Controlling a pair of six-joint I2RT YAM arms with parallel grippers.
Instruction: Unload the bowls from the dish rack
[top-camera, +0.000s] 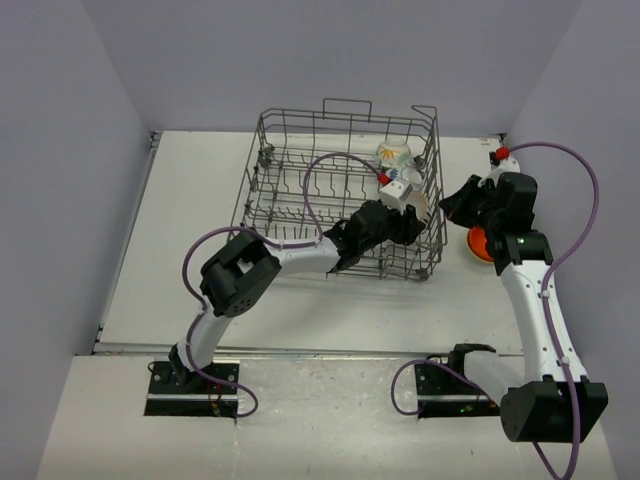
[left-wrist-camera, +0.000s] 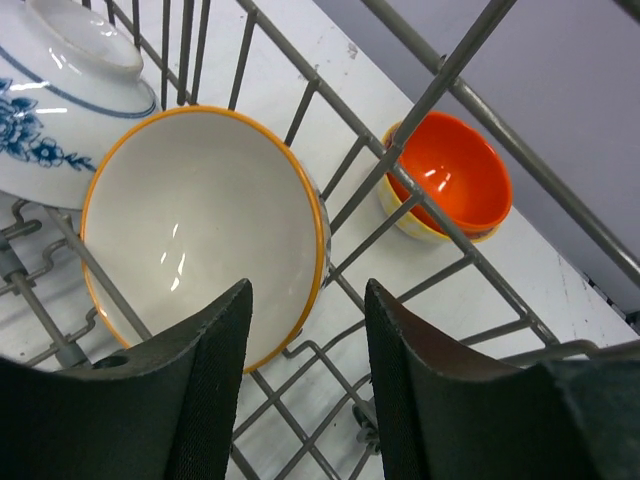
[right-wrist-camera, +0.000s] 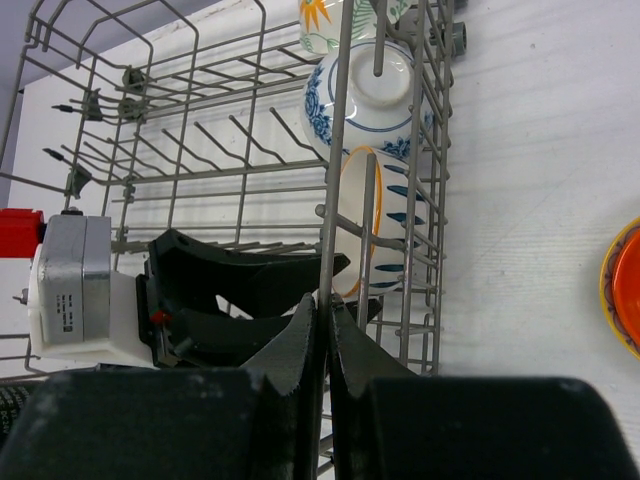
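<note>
Grippers differed when we looked. We found the left gripper (left-wrist-camera: 307, 300) reached inside the dish rack (top-camera: 300, 190), its jaws spread apart and holding nothing. The orange-rimmed bowl (left-wrist-camera: 200, 220) stood on edge among the tines just beyond them. Its lower rim was hidden behind one finger, so we could not tell whether it touched. Beside that bowl leaned the blue-flowered bowl (left-wrist-camera: 50, 110), and a third bowl (top-camera: 393, 155) with a yellowish leaf pattern sat behind it near the rack's far right corner.

We saw the right gripper (right-wrist-camera: 322, 300) just outside the rack's right wall with its jaws pressed together. A rack wire ran in line with the seam between them, and we could not tell whether it was pinched.

The orange bowl (left-wrist-camera: 450, 175) was nested in the pale yellow bowl (left-wrist-camera: 405, 215) on the white table (top-camera: 200, 200), just outside the rack on its right. Pale lilac walls (top-camera: 300, 60) closed the table in on three sides.
</note>
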